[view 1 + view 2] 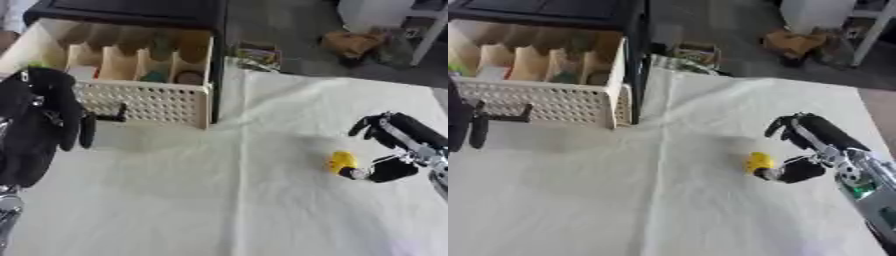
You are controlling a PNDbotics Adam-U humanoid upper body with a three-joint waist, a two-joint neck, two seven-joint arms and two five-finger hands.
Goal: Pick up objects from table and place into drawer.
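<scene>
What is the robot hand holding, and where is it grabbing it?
The right robot hand touches the small yellow object at its right side; a closed grip cannot be told. The left robot hand holds nothing.

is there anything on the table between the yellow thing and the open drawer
Nothing visible. The cloth between the yellow object, beside the right hand, and the drawer lies bare. The left hand hangs at the drawer's front.

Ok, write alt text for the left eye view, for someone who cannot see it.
The robot's right hand reaches for a small yellow object on a cloth-covered table, thumb beside it, fingers arched above. Its left hand hangs at the left edge before an open white drawer with slotted compartments.
</scene>
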